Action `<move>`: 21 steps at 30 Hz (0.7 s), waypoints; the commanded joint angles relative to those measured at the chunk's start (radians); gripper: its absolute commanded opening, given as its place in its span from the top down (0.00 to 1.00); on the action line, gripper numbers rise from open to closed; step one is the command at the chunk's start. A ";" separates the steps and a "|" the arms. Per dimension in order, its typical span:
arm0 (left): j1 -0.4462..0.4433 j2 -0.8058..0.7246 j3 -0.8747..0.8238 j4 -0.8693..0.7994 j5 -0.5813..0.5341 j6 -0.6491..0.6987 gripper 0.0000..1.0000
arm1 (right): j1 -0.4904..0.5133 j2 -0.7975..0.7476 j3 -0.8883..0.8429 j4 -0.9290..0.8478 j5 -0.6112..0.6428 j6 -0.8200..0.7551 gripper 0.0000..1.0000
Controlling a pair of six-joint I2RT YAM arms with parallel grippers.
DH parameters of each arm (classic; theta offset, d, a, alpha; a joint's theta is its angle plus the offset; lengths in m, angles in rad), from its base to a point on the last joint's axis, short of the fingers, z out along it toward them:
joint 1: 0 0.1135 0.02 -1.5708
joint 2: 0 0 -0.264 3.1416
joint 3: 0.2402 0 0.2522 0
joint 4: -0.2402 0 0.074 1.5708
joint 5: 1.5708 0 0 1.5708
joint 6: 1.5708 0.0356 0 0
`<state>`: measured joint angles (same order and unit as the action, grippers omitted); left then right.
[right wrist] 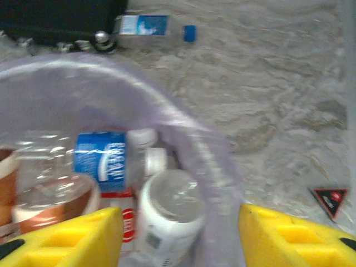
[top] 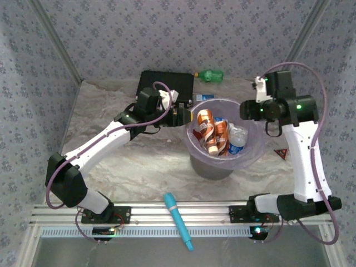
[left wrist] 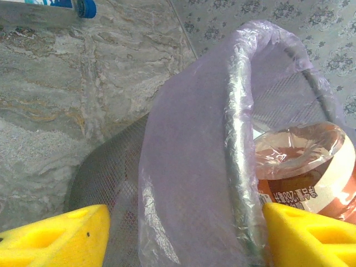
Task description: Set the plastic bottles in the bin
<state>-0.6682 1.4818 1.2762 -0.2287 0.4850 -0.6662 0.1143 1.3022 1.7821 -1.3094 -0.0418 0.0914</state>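
Note:
The bin, a grey mesh bucket lined with a lilac bag, stands mid-table and holds several plastic bottles. My left gripper is at its left rim, open. In the left wrist view its yellow fingers straddle the bagged rim, with a brown-labelled bottle just inside. Open as well, my right gripper hovers over the right rim. Below it lie a white-labelled bottle and a blue-labelled one, neither clamped. A green bottle and a blue-capped bottle lie on the table behind the bin.
A flat black box sits at the back, left of the green bottle. Near the front rail lies a cyan pen-like stick. A red triangle sticker marks the table to the bin's right. Patterned walls close in the back and sides.

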 commanded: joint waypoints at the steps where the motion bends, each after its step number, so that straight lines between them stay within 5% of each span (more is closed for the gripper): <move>1: -0.004 0.001 0.011 -0.001 -0.002 0.002 0.29 | -0.076 -0.009 -0.059 -0.013 -0.110 -0.001 0.36; 12: -0.005 -0.011 0.013 -0.018 -0.004 -0.001 0.30 | -0.117 -0.013 -0.181 0.038 -0.299 0.014 0.49; 21: 0.006 -0.028 -0.009 -0.020 -0.040 -0.021 0.31 | -0.034 -0.024 -0.266 0.132 -0.355 0.071 0.63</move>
<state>-0.6678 1.4815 1.2747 -0.2375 0.4660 -0.6743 0.0490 1.2984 1.5387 -1.2217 -0.3260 0.1242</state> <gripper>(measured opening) 0.687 0.376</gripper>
